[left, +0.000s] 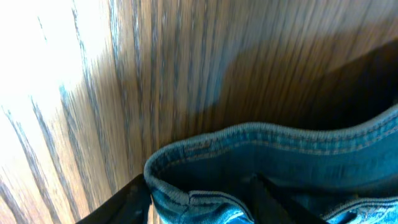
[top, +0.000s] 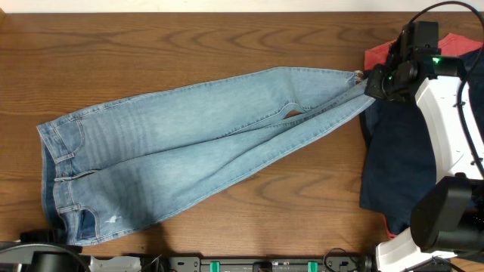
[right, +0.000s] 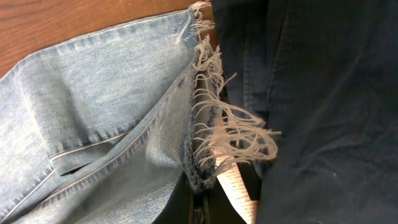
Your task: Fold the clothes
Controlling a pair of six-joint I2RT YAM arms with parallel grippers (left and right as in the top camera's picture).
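Observation:
The light-blue jeans [top: 197, 143] lie flat and slanted across the table, waist at the front left, legs running to the back right. My right gripper [top: 365, 81] is shut on the near leg's frayed hem [right: 217, 124], which bunches just above its fingertips [right: 202, 186]. My left gripper [left: 199, 208] is at the waist corner and mostly off the overhead view's front-left edge. In the left wrist view the waistband [left: 261, 146] sits bunched between the two dark fingers [left: 124, 202], raised a little off the wood.
A dark navy garment [top: 397, 159] lies at the right on a red one [top: 454, 45], right beside the hems. The white right arm [top: 446, 121] reaches over them. Bare wooden table [top: 113, 53] lies behind and left of the jeans.

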